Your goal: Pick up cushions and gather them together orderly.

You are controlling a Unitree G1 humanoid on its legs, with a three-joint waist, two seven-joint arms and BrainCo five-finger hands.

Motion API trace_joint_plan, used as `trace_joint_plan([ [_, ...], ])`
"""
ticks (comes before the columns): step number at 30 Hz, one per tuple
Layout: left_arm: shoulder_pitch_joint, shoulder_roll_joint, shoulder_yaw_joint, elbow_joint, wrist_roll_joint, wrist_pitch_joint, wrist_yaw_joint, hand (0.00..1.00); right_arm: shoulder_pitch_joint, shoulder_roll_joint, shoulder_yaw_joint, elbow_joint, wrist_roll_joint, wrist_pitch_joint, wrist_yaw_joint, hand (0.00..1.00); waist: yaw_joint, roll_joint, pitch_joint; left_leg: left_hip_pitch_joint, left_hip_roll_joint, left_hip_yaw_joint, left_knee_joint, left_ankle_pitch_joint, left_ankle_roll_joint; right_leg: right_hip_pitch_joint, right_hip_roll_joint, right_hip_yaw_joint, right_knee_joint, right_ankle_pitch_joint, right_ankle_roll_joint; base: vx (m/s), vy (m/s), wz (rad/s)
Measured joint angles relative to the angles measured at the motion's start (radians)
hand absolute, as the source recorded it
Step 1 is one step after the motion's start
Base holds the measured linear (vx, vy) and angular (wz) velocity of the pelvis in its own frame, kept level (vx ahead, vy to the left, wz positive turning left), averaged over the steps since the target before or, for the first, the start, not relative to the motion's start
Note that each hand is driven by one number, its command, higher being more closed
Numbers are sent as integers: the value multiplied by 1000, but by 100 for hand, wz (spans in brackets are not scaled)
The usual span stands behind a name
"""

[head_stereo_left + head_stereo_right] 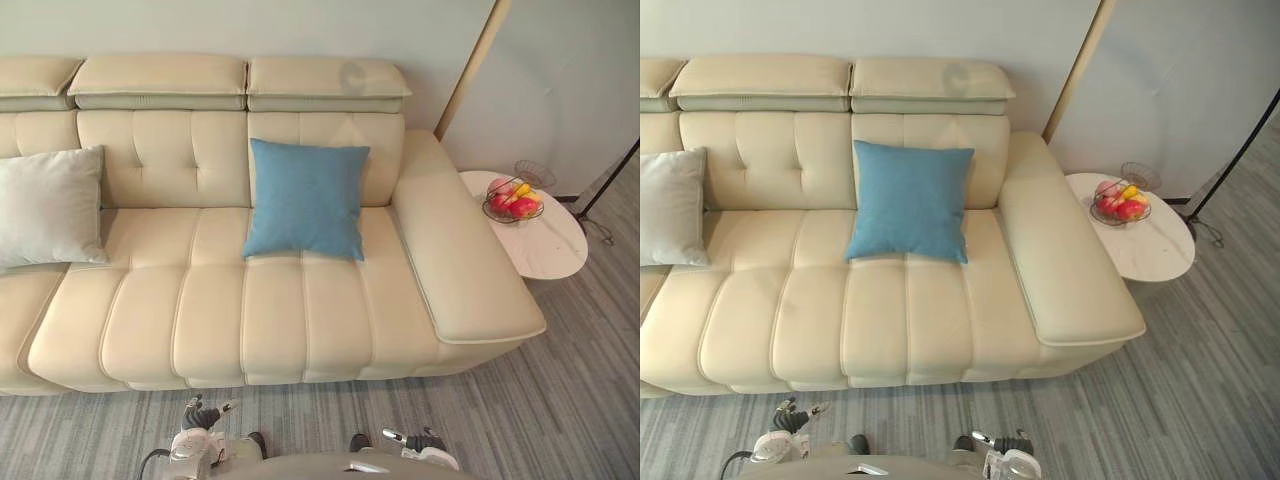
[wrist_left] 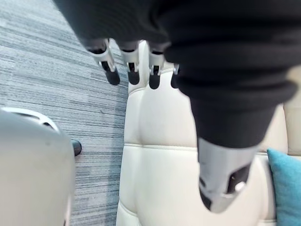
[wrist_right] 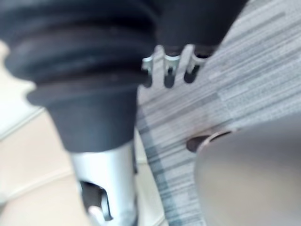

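Note:
A blue cushion point(image 1: 305, 200) leans upright against the backrest of the cream sofa point(image 1: 200, 320), on its right-hand seat. A light grey cushion point(image 1: 50, 205) leans against the backrest at the far left, about one seat away from the blue one. My left hand point(image 1: 205, 415) hangs low over the floor in front of the sofa, fingers point(image 2: 129, 66) relaxed and holding nothing. My right hand point(image 1: 415, 440) hangs likewise at the lower right, its fingers point(image 3: 169, 70) straight and empty. A corner of the blue cushion point(image 2: 287, 188) shows past the left thumb.
A round white side table point(image 1: 550, 255) stands right of the sofa's armrest point(image 1: 455, 260), carrying a wire bowl of fruit point(image 1: 513, 200). A slanted wooden pole point(image 1: 475, 65) rises behind the armrest. A thin black stand point(image 1: 610, 180) is at the far right. Grey striped floor lies before the sofa.

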Motion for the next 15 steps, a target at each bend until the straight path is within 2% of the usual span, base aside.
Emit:
trace_joint_plan([
  [3,-3,8,1,18,0,7,-5,0,-20,-9,-12,37,0,4,15,0,2,5,-10,23,-9,-18,-25,32,2,23,11,6,-22,10,13,76,-5,-1],
  [5,-2,7,5,34,1,8,-6,0,-31,-11,-19,39,-1,7,18,0,2,18,-13,49,-7,-18,-39,41,8,40,20,13,-35,14,19,83,-25,-10],
  [6,-10,39,31,83,2,14,-14,0,-71,-48,-27,77,-1,8,26,0,0,-11,-19,136,-13,-52,-140,91,10,104,36,16,-95,30,8,0,0,0],
  [15,-11,39,31,88,2,14,-15,0,-70,-48,-29,80,-3,8,26,0,-1,-10,-20,139,-16,-59,-157,103,12,104,35,8,-95,32,10,0,0,2],
])
